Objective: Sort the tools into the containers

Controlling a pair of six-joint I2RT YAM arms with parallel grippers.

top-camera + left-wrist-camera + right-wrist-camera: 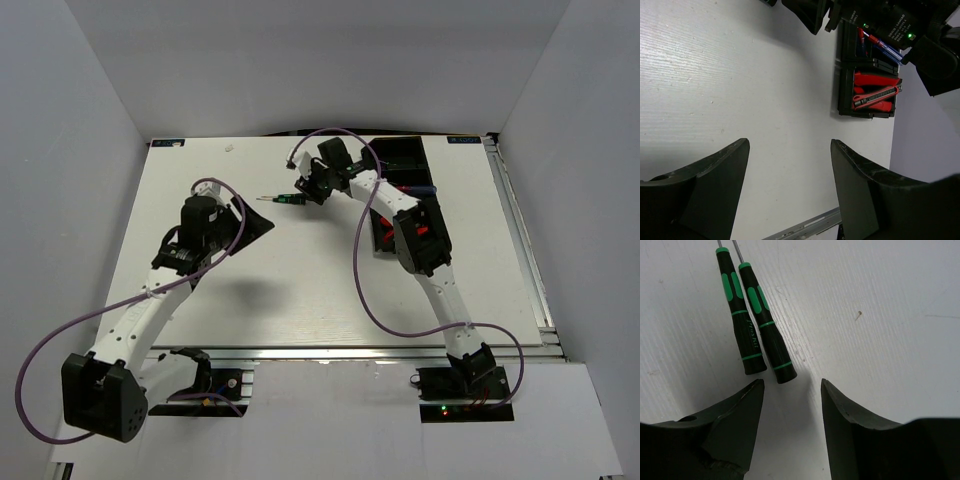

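Two black-and-green precision screwdrivers [738, 305] lie side by side, touching or nearly so, on the white desk [880, 315]. Their handle ends face the right tool [792, 386] and their thin shafts point away. They look light, stiff and slim, and the smooth round handles would likely roll or slip. The best hold is probably across the green grip section, mid-handle, though the pair lie so close that both may get caught. The right tool hovers just short of them, jaws apart and empty. The black tray [840, 95], with red knives [875, 92] in one compartment, sits well off to the right. The left tool [790, 145] hangs open, holding nothing, above the desk.
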